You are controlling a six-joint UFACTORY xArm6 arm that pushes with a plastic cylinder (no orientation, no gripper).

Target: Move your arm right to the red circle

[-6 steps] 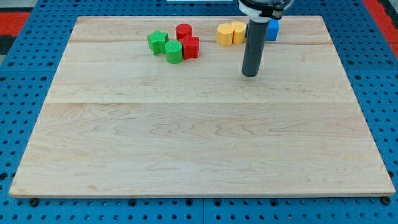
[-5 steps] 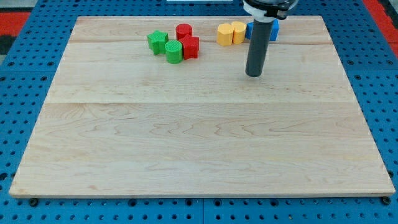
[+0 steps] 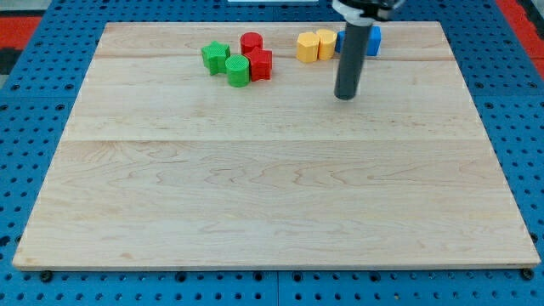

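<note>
Camera view. Item: red circle, a short red cylinder block (image 3: 251, 42), glossy, standing upright near the top edge of the pale wooden table (image 3: 272, 204), left of centre. Touching or just beside it below: a red block of angular outline (image 3: 261, 65). To that block's left, a green cylinder block (image 3: 238, 71); further left, a green star-shaped block (image 3: 215, 57). These four form one tight cluster.

To the view's right of the cluster, apart from it: two yellow blocks, one (image 3: 307, 47) angular and one (image 3: 326, 42) rounder, side by side. Beyond them a blue block (image 3: 374, 39), shape not clear, partly hidden behind our dark rod.

Our end effector is the rod alone, with nothing to open or close; our tip (image 3: 344, 96) rests on the table below the yellow and blue blocks, well to the right of the red circle.

Open room: bare wood lies between our tip and the cluster, and across the whole lower table. A blue perforated surface (image 3: 34, 127) surrounds the table. We find no legible writing.
</note>
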